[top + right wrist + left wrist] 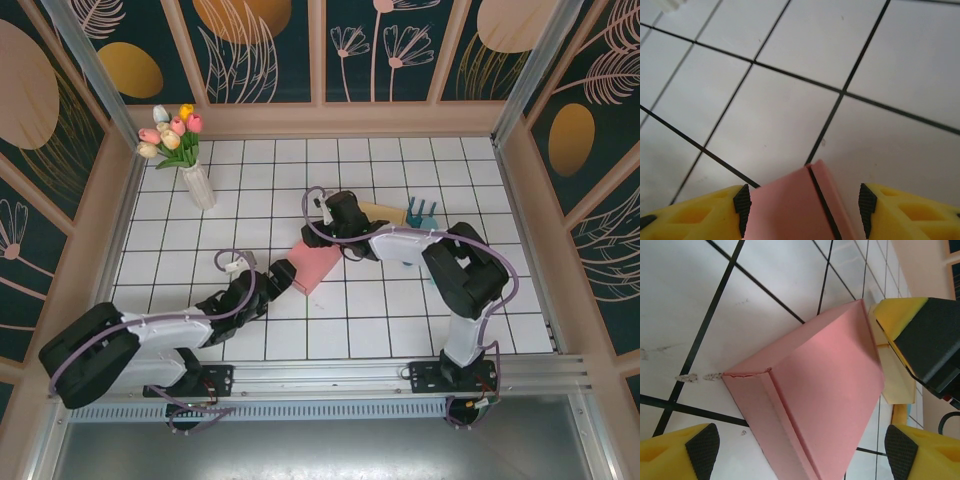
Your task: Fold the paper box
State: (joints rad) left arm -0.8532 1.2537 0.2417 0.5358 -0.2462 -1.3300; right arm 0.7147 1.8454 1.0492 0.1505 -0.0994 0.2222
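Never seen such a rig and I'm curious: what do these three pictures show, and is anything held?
A robot's left arm and right arm are bolted at a tiled table's near edge. The overhead picture comes from a fixed camera; the others from cameras on each wrist. On the table: a pink paper box, a vase of tulips and, farther back, a tan sheet and a teal object. The left gripper stands open around the box. The right gripper straddles its end; whether it pinches, I cannot tell.
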